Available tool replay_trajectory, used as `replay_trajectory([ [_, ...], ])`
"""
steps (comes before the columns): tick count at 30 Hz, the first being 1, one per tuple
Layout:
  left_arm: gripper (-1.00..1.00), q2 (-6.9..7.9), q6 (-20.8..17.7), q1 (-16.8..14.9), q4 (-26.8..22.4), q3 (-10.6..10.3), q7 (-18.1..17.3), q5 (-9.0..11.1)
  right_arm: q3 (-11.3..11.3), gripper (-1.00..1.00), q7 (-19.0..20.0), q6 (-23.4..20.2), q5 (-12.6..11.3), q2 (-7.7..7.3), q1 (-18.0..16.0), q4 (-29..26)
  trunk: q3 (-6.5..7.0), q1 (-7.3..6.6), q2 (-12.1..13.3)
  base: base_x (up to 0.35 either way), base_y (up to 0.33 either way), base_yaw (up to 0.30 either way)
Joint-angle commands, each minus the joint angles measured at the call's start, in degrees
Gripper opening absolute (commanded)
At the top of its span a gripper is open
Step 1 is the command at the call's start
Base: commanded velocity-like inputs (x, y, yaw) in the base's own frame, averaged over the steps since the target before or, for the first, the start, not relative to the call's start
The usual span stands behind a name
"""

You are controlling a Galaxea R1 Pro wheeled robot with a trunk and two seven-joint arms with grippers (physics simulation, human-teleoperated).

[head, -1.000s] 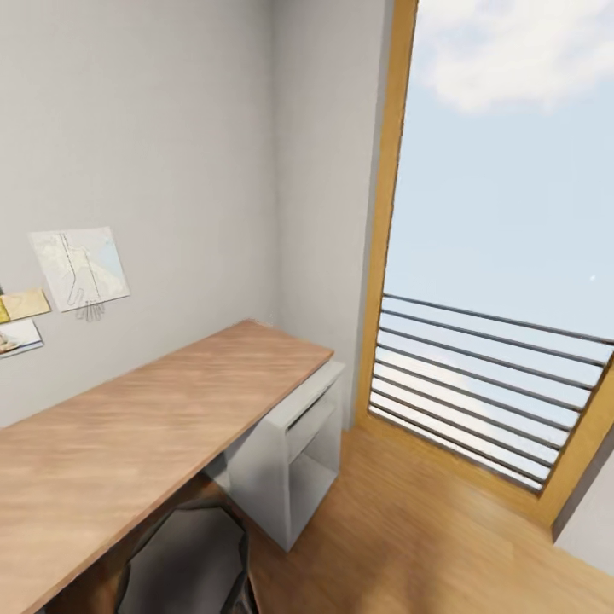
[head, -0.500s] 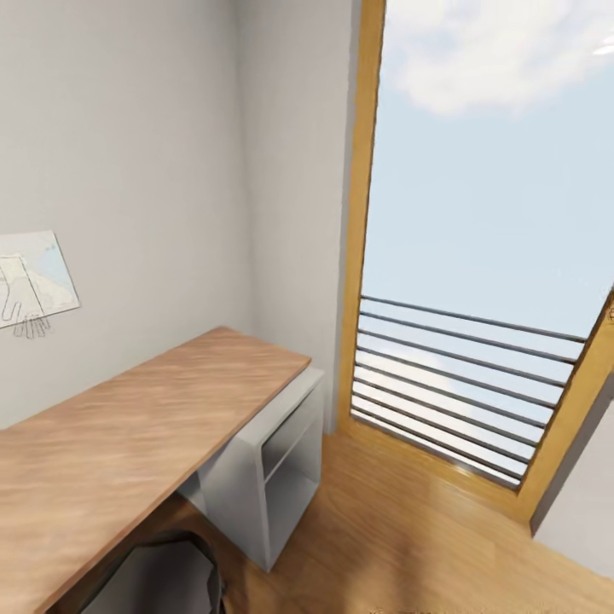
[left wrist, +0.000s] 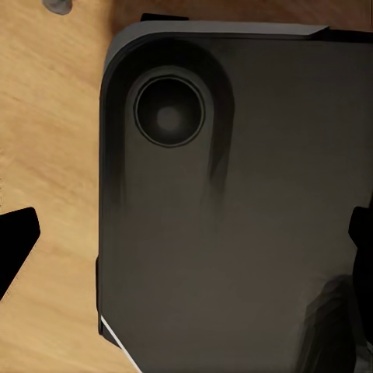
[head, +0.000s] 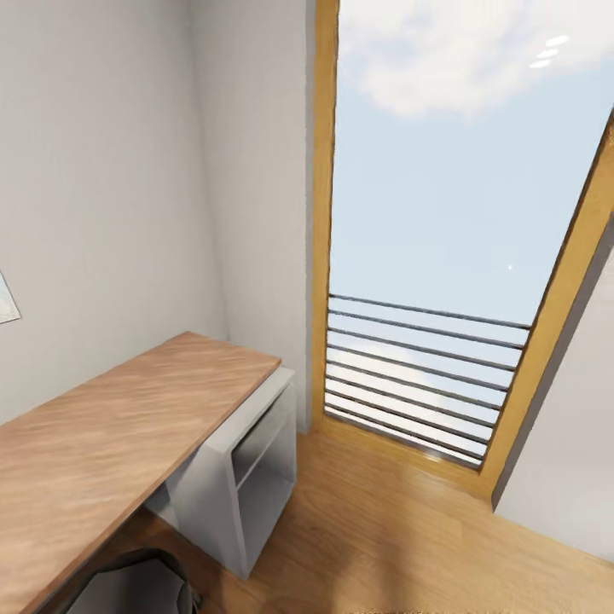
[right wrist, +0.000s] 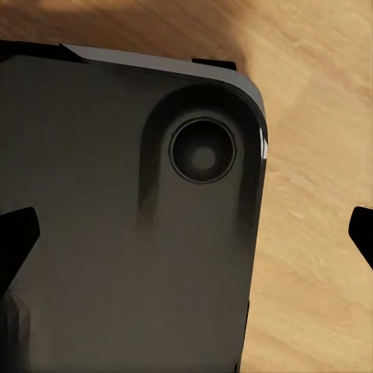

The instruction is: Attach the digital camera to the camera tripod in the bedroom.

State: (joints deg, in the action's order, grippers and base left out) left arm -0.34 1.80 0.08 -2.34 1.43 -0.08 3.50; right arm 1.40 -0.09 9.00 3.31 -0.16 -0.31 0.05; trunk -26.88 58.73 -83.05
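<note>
left arm: it hangs low, its wrist camera looking straight down on the robot's own dark grey rounded base plate (left wrist: 233, 217) with a round recessed disc (left wrist: 169, 111), light wood plank floor (left wrist: 47, 155) beside it.
left gripper (left wrist: 186, 249): two black fingertips (left wrist: 15, 241) sit at opposite edges of the left wrist view, far apart, so the jaws stand wide; nothing lies between them, and they touch nothing.
right arm: the same downward pose, over the matching corner of the dark base plate, with its own round recess (right wrist: 203, 150).
right gripper (right wrist: 186, 241): black fingertips (right wrist: 17, 237) at either edge of the right wrist view, jaws spread wide, holding nothing.
near, head view: the rounded back of a dark grey chair (head: 128, 584) at the lower edge, tucked under the desk.
desk: long wood-topped desk (head: 102, 435) runs along the left wall; a pale grey open cabinet (head: 243, 477) with one shelf stands under its far end.
wall: plain grey-white wall (head: 102, 213); the corner of a white sheet (head: 4, 298) is pinned at the far left edge.
far: tall window in an orange-brown wooden frame (head: 322, 213), reaching to the floor, with thin horizontal metal rails (head: 418, 375) across its lower part and blue sky with cloud beyond.
task things: the bedroom's desk corner and window are ahead of the robot; i cannot tell from here where the digital camera and camera tripod stand.
</note>
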Motion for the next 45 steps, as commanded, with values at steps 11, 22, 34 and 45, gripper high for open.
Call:
replay_trajectory([
  [11, 1.00, -0.01, 0.10, 0.01, -0.03, 0.13, -0.01, 0.37, 0.18, 1.00, 0.01, 0.11, 0.38, -0.09, -0.02, 0.03, -0.05, 0.00, -0.03, 0.000, 0.000, -0.051],
  [22, 1.00, 0.07, 0.07, 0.01, -0.03, 0.13, -0.01, 0.38, 0.14, 1.00, 0.01, 0.06, 0.38, 0.00, -0.03, 0.03, -0.05, 0.00, -0.03, 0.000, 0.000, -0.102],
  [34, 1.00, 0.08, 0.09, 0.01, -0.03, 0.15, -0.01, 0.45, 0.10, 1.00, 0.01, 0.05, 0.30, 0.37, -0.04, 0.03, -0.05, 0.00, -0.03, 0.000, 0.000, -0.169],
  [45, 1.00, 0.08, 0.07, 0.01, -0.03, 0.15, -0.01, 0.43, 0.10, 1.00, 0.01, 0.06, 0.29, 0.43, -0.04, 0.03, -0.05, 0.00, -0.03, 0.000, 0.000, -0.250],
])
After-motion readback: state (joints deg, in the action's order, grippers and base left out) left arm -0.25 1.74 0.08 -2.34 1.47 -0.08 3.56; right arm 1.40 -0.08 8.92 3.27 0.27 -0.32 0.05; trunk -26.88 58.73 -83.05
